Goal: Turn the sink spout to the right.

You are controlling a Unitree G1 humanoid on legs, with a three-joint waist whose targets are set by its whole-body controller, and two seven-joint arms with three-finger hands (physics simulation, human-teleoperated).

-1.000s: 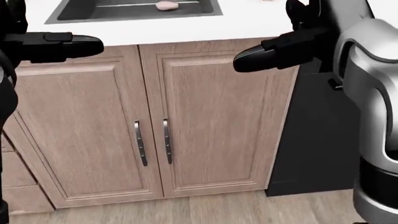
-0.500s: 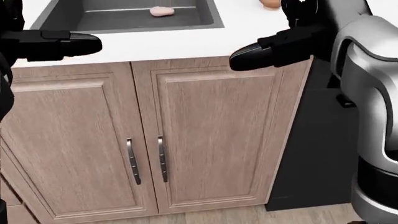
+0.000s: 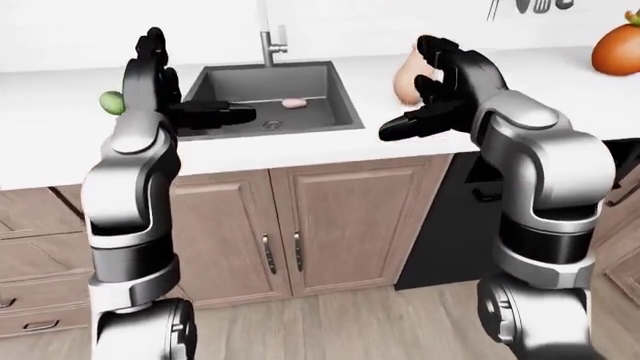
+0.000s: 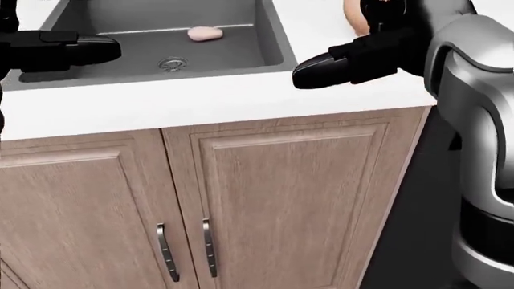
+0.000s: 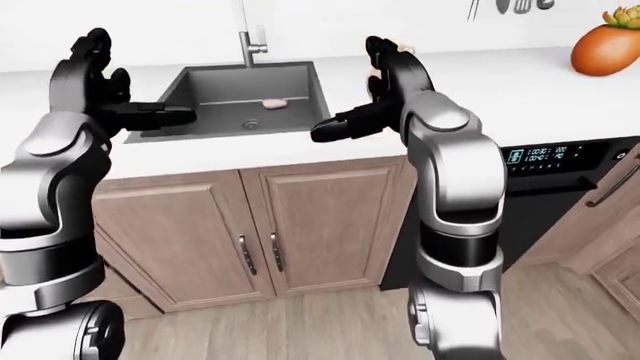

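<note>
Sink spout (image 3: 267, 41) is way up past both hands, rising at the far rim of the sink (image 3: 330, 112), and neither hand is touching it.

The top of the spout gets cut off by the frame edge in both eye views, so I can't tell which way it's pointing, and the head view doesn't catch it at all. Left hand (image 3: 160, 90) hangs over the sink's left edge with fingers spread apart, one pointing sideways across the basin, holding nothing. Right hand (image 3: 432, 90) is the same deal, fingers spread and empty, above the white counter (image 3: 300, 146) just right of the sink. A small pink thing (image 4: 204, 33) lies in the basin between the hands, near the drain (image 4: 172, 62), too small to identify. A peach-coloured object (image 3: 405, 75) sits mostly hidden behind the right hand.
</note>
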